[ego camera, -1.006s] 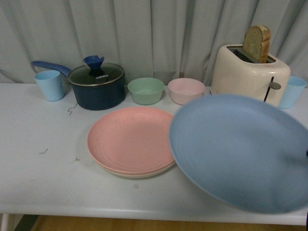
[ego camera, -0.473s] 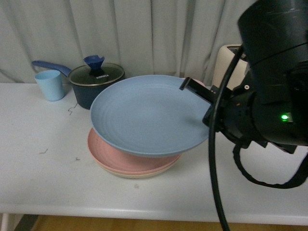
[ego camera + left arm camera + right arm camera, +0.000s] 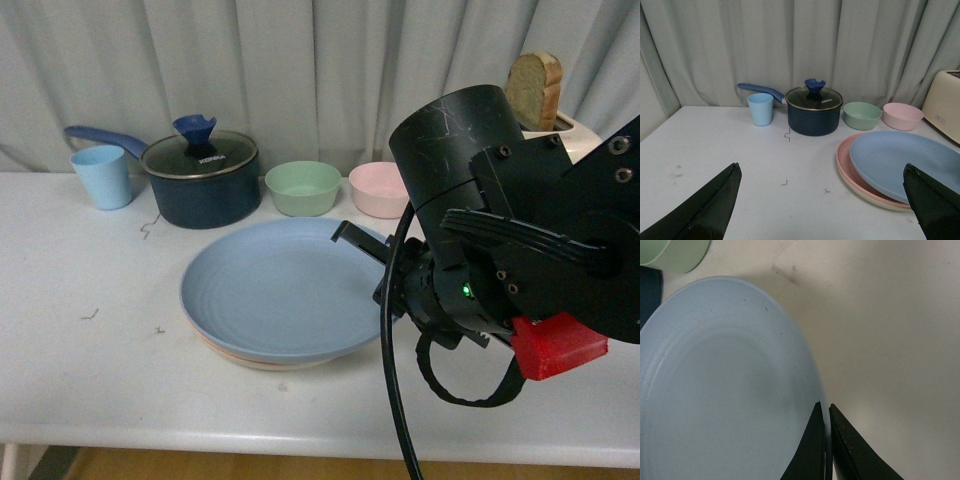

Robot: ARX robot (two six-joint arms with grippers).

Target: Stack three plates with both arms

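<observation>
Bare table (image 3: 90, 370) L; pot (image 3: 200, 180) behind.

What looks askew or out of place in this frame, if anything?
The blue plate sits off-centre on the pink plate, shifted toward the right gripper, which is clamped on its rim; a pink crescent shows on the far side. Small dark marks dot the table. Nothing is spilled or broken.

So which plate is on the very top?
The blue plate. It lies on top, pinched at its rim by the right gripper; the pink plate peeks out underneath.
</observation>
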